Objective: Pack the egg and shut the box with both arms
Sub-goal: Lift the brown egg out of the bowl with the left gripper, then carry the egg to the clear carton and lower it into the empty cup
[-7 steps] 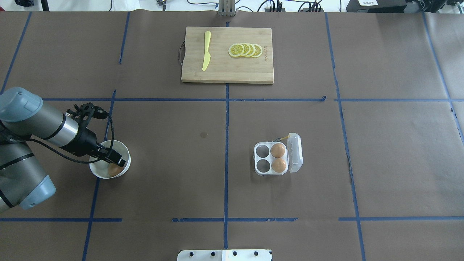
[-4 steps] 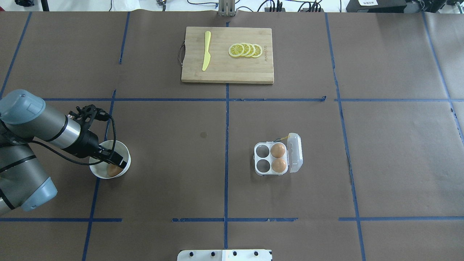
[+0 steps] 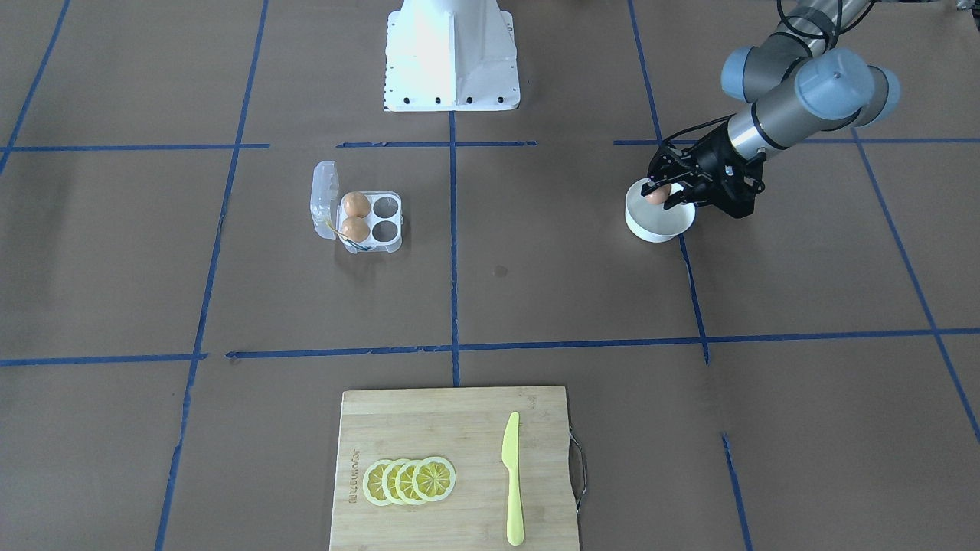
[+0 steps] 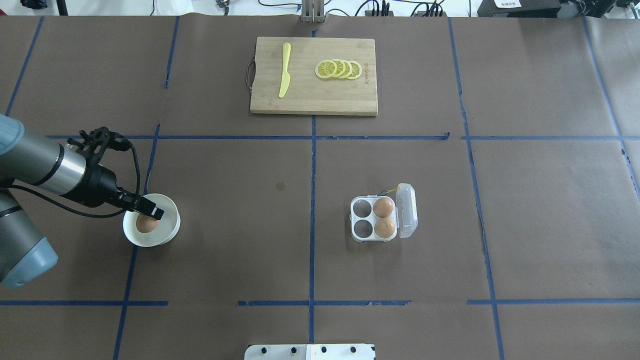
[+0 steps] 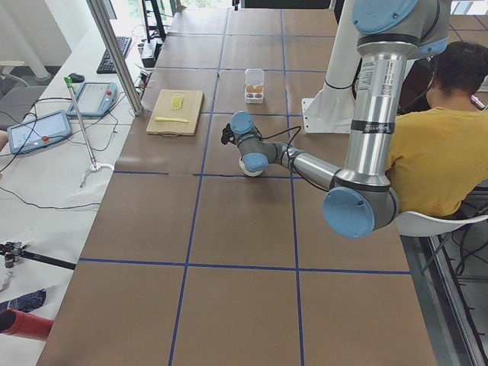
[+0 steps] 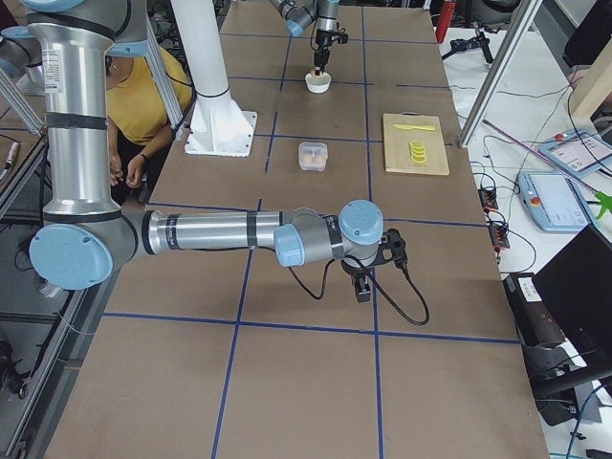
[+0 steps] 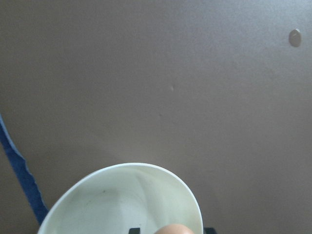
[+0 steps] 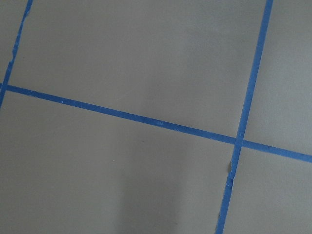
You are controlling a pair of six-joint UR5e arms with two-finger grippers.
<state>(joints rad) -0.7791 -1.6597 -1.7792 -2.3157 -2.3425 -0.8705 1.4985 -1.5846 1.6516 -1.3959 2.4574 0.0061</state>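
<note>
My left gripper [image 4: 148, 216] is shut on an orange-brown egg [image 4: 145, 225] and holds it just over the white bowl [image 4: 172, 229]. The front-facing view shows the egg [image 3: 658, 193] between the black fingers above the bowl [image 3: 658, 226]. In the left wrist view only the egg's top [image 7: 173, 229] shows, over the bowl [image 7: 117, 192]. The clear box [image 4: 361, 218] lies open at centre right, lid [image 4: 407, 210] folded to its right. Two eggs [image 4: 384, 207] fill its right cells; the left cells are empty. My right gripper [image 6: 362, 287] shows only in the exterior right view; open or shut I cannot tell.
A wooden cutting board [image 4: 314, 97] with a yellow knife [image 4: 284, 70] and lemon slices [image 4: 338, 69] lies at the table's far side. Blue tape lines cross the brown table. The white pedestal base [image 3: 452, 53] stands at the robot's side. A person sits behind the robot.
My left arm has moved up. The egg has come up from the bottom of the bowl, held between the fingers.
</note>
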